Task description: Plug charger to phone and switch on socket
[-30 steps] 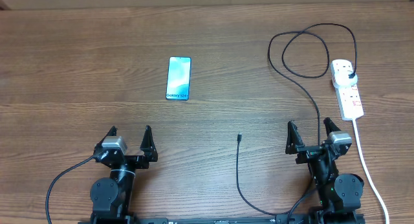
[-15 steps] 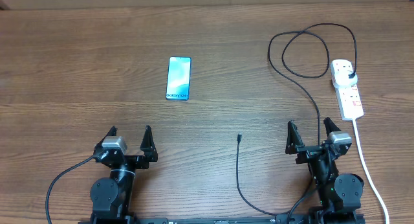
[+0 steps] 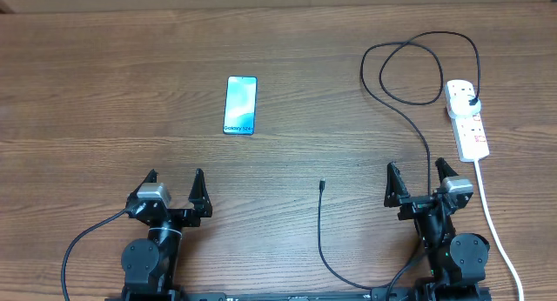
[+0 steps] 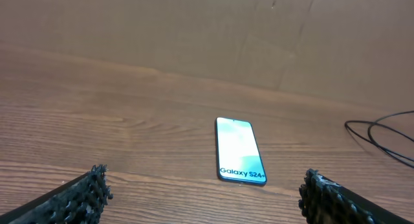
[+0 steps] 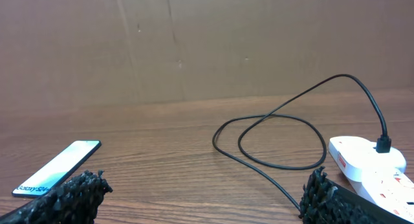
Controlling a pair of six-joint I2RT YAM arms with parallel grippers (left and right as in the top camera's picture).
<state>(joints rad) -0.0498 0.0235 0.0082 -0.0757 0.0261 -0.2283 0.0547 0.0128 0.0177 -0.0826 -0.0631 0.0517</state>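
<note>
Overhead: nothing's really started. Phone (image 3: 241, 105) sits alone, charger (image 3: 319, 214) plugged into the power strip (image 3: 470, 131) far right, its tip lying loose, well apart from the phone. Left wrist: left gripper (image 4: 207, 193) wide open, empty. Right wrist: right gripper (image 5: 204, 188) same, holding nothing.

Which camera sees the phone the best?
The left wrist view: the phone lies whole and large in the middle, and its Galaxy lettering reads clearly. Overhead shows it whole but small. The right wrist view shows it slanted at the lower left, partly hidden.
</note>
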